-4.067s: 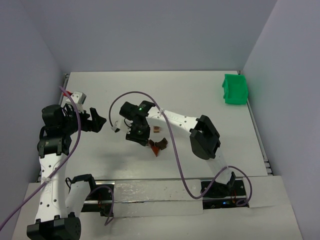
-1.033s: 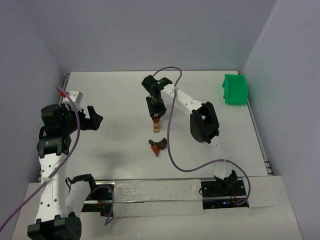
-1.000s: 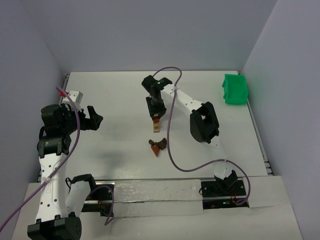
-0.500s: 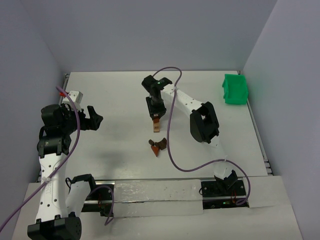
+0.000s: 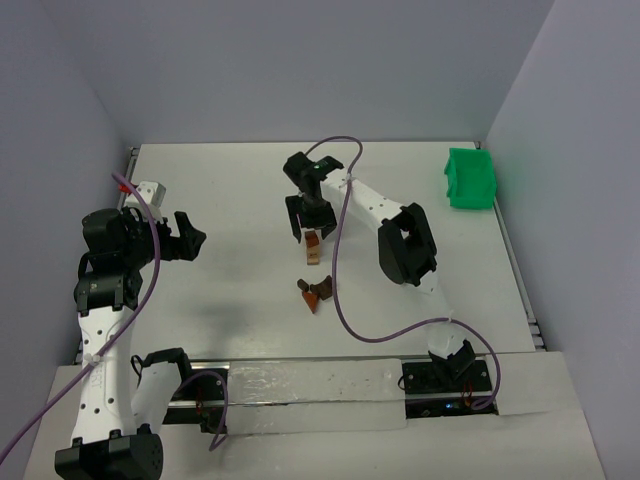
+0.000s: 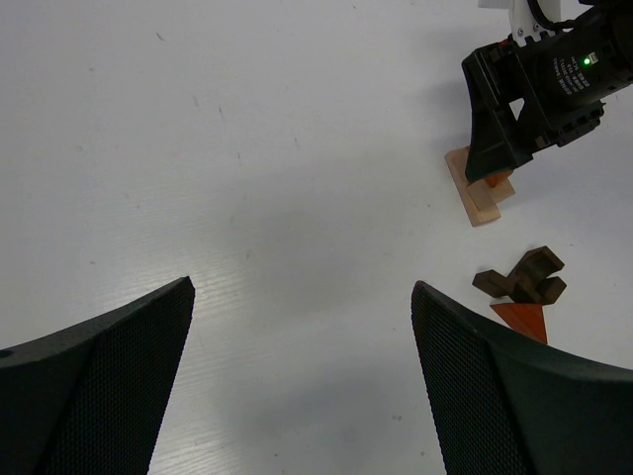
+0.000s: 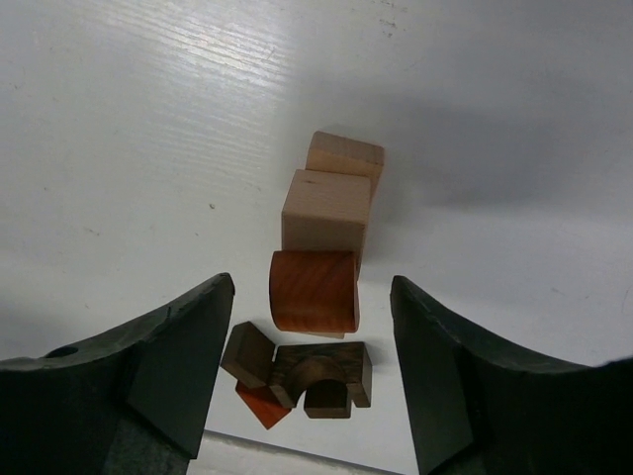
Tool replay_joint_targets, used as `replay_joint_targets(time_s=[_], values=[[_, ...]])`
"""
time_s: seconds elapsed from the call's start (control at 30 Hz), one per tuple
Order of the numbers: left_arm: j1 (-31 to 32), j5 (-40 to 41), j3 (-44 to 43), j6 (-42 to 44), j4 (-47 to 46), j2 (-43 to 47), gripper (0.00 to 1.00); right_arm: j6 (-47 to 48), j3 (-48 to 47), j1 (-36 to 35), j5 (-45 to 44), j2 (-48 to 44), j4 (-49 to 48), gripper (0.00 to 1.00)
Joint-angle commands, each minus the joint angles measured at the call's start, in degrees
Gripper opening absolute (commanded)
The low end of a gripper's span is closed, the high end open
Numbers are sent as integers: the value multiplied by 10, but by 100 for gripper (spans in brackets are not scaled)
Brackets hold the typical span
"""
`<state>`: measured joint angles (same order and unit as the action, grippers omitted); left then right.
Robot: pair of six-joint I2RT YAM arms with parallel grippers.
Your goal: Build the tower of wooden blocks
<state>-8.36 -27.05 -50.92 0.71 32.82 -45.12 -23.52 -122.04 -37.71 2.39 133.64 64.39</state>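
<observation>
Hovering over the near left of the table (image 5: 220, 190), the left gripper (image 5: 190, 238) had its jaws spread wide with nothing between them. Farther in, near the middle, a small cluster of loose wood blocks (image 5: 318, 292) lay touching one another: dark brown pieces, one with an arched notch, and an orange-red wedge (image 6: 521, 319). Just beyond them stood the wood block tower (image 7: 324, 213), light tan blocks topped by a reddish-brown rounded block (image 7: 315, 291). The right gripper (image 5: 310, 225) hung directly above it, jaws released, one finger (image 7: 178, 366) on either side of the top block with a clear gap on both sides. At the far right edge sat a green bin (image 5: 470, 178).
</observation>
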Motion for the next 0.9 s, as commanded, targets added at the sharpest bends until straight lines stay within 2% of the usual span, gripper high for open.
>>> replay_joint_targets(time_s=[0.0,0.23,0.57,0.87], values=[[-3,-11,-3,2,-23,2,96,-7,-21,4,3,-4,2,74],[-4,-11,-3,1,-24,3,96,-10,-8,4,-1,-14,0,75],[-4,-11,-3,1,-24,1,96,-21,9,4,1,-27,-5,65],[-4,-13,-2,1,-24,1,96,-27,20,4,3,-35,-6,63]])
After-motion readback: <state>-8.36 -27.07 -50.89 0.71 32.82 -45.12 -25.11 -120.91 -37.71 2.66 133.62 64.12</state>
